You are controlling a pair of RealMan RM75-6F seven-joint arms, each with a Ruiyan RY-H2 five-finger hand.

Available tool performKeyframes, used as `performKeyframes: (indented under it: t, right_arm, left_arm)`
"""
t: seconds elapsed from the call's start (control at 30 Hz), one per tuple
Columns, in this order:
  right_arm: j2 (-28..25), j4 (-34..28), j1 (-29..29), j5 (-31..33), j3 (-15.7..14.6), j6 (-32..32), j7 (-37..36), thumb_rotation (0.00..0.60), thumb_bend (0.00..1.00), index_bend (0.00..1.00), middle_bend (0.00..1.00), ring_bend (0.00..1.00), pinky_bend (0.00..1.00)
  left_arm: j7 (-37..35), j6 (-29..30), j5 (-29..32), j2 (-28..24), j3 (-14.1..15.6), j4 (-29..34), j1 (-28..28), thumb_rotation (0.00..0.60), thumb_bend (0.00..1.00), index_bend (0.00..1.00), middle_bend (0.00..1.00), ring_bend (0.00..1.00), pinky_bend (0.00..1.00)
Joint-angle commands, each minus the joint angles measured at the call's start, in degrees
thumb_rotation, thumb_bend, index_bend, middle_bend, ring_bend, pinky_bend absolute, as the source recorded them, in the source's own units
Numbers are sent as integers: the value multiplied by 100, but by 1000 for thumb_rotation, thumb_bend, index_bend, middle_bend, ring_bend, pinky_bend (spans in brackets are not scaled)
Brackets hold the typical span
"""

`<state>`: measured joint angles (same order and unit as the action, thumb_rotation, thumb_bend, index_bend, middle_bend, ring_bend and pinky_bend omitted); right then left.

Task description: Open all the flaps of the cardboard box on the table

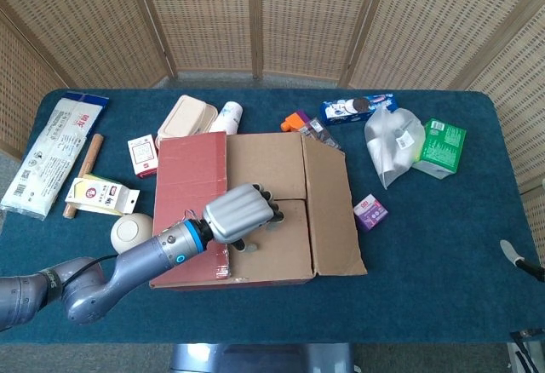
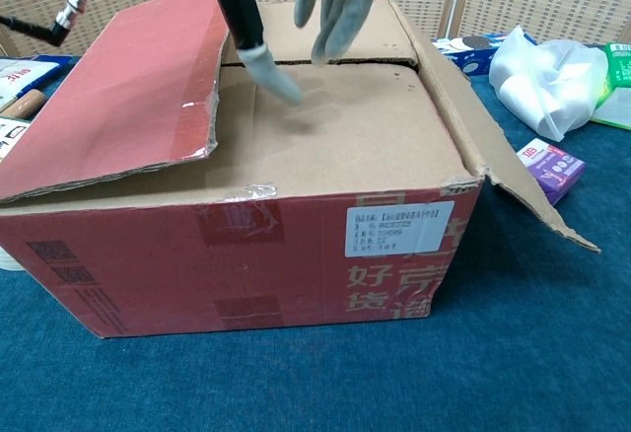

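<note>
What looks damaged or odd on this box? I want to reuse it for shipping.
The cardboard box shows wear: the red left flap has a ragged, torn free edge with clear tape peeling off it, and the right flap has an uneven, ripped edge near its corner. The two inner flaps look intact; the left robot hand hovers over them.

The head view looks steeply down from high on the whole dark-blue cloth-covered table (image 1: 426, 245), while the chest view sits low and close, facing the front wall of the shared brown-and-red cardboard box (image 2: 296, 254).
</note>
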<state>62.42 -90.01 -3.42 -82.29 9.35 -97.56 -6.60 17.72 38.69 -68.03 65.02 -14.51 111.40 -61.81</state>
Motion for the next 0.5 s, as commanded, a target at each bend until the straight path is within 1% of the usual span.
performKeyframes:
  t: [0.03, 0.23, 0.5]
  right_arm:
    - [3, -1, 14, -10, 20, -6, -13, 600, 158, 0, 0, 0, 22]
    - [-8, -35, 52, -20, 68, -3, -65, 600, 159, 0, 0, 0, 22]
    - [-21, -54, 93, -21, 131, -18, -142, 600, 164, 0, 0, 0, 21]
  left_arm:
    - [49, 18, 67, 116, 81, -37, -66, 600, 0, 531, 555, 392, 419]
    - [298, 61, 132, 125, 176, -17, -205, 600, 0, 549, 587, 396, 419]
    - [509, -12, 504, -128, 287, 190, -356, 600, 0, 550, 736, 436, 417]
